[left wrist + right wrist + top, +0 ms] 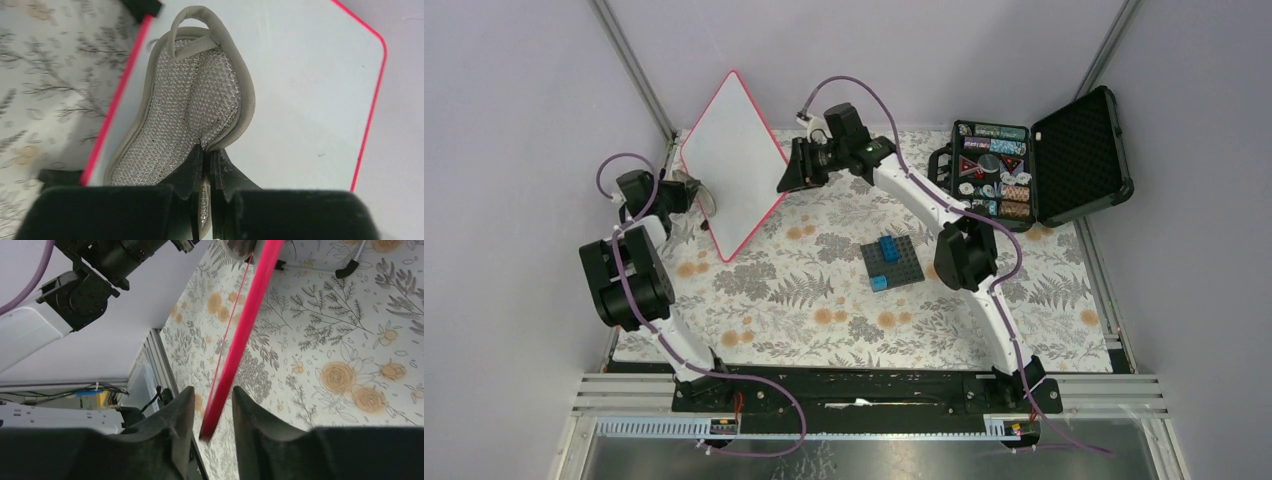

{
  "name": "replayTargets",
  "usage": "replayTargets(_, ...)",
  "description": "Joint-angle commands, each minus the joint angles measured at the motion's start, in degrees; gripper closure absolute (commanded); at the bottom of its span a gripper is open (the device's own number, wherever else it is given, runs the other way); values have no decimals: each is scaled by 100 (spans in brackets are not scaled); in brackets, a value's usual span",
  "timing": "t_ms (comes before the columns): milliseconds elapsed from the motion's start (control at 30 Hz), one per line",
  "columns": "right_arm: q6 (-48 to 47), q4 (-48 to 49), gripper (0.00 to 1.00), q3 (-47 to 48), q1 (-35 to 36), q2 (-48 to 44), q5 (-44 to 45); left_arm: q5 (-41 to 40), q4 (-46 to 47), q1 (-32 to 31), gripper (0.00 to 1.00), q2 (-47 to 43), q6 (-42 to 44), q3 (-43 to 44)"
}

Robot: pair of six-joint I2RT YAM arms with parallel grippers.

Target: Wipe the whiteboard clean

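**Whiteboard (pixel 729 160), count 1.** White face with a thin red-pink frame and no writing visible. It stands on its left edge on the tabletop (pixel 824 320), leaning back, at 10 to 11 o'clock of the top view and between the two grippers.

**Mesh scrubbing pad (pixel 195 100), count 1.** Silver-grey weave with a taupe border and a loop at its far end. It lies flat against the white face, beside the board's left frame edge.

**Grippers, count 2.**
- Left gripper (pixel 207 150): fingers pressed together, pinching the near end of the mesh pad. It is on the 9 o'clock side of the board.
- Right gripper (pixel 212 392): fingers a little spread, with the board's red frame edge between them. A sliver of gap shows on each side, so it is not clamped. It is at the board's 3 o'clock corner.

**Black case (pixel 1079 150), count 1.** Foam-lined, with the lid swung open to the right, at 1 to 2 o'clock. The tray holds small coloured parts, too small to name or count.

**Dark brick baseplate (pixel 908 262), count 1.** Grey and studded, lying flat just past the centre towards 3 o'clock, well apart from the board.

**Blue bricks (pixel 889 247), count 2 as far as can be told.** One is on the plate and one paler at its 7 o'clock corner.

**Tabletop, count 1.** Covered with a floral cloth.
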Motion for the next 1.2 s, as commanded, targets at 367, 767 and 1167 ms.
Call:
replayTargets(367, 1007, 2623, 28, -1939, 427, -886, 1299, 673, -208, 381, 100, 581, 275, -534)
replayTargets(767, 1289, 4012, 47, -3425, 561, -1501, 2434, 853, 447, 229, 100, 64, -407, -2218)
replayTargets(1167, 1054, 4173, 75, -3725, 546, -1628, 2518, 1001, 1008, -1040, 100, -65, -840, -2708)
